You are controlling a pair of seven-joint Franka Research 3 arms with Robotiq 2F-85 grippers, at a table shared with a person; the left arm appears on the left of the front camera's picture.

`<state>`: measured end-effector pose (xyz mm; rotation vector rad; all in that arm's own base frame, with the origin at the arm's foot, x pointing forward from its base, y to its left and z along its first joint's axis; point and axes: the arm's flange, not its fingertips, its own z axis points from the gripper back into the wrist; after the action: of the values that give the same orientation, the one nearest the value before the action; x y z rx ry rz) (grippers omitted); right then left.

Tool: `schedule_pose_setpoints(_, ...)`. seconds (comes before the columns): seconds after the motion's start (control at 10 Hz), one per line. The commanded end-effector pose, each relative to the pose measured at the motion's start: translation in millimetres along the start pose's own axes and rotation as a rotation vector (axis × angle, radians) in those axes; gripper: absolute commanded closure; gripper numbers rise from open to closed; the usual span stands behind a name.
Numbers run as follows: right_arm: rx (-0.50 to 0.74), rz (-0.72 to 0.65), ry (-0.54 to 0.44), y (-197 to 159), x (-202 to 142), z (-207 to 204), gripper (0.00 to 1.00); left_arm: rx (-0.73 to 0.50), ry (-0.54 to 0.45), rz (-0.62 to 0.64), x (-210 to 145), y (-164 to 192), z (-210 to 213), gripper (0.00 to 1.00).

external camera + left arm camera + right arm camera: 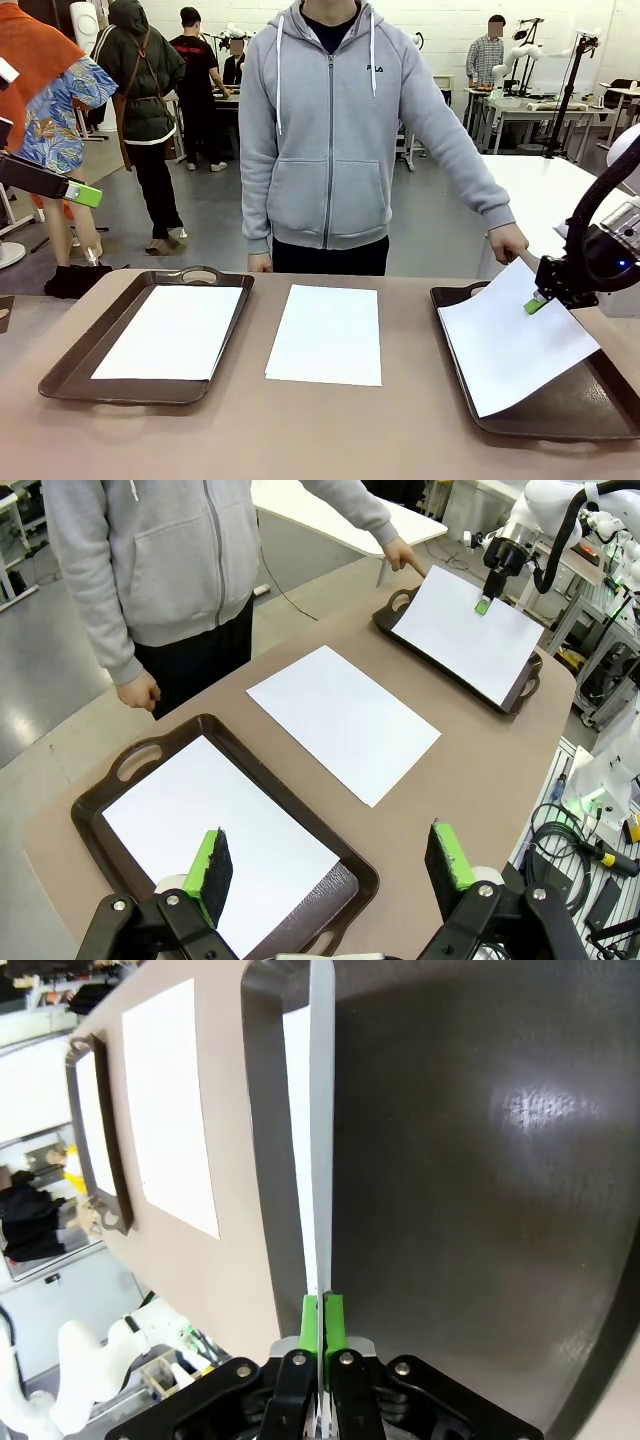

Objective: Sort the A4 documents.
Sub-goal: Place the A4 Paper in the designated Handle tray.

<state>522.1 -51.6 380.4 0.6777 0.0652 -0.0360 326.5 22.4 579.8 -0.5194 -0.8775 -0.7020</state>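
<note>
Right gripper (538, 303) pinches tilted A4 sheet (510, 345) above tray (600, 395) beneath it, person's hand (510, 243) just beyond.

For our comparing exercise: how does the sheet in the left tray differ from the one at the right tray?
The left sheet lies flat in the left tray; the right sheet is tilted, one edge raised off the right tray. Nothing holds the left sheet; the right gripper pinches the right sheet. Both are blank white paper.
</note>
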Motion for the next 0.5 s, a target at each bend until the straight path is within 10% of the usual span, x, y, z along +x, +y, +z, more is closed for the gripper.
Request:
schedule_pose_setpoints(0.0, 0.028, 0.006, -0.053, -14.3, -2.4, 0.8, 0.99, -0.006, -0.002, -0.004, -0.1, 0.1, -0.3, 0.00)
schedule_pose_setpoints(0.4, 0.085, 0.035, -0.087, -32.0, -0.4, -21.1, 0.99, -0.006, -0.002, -0.004, -0.1, 0.1, -0.3, 0.00)
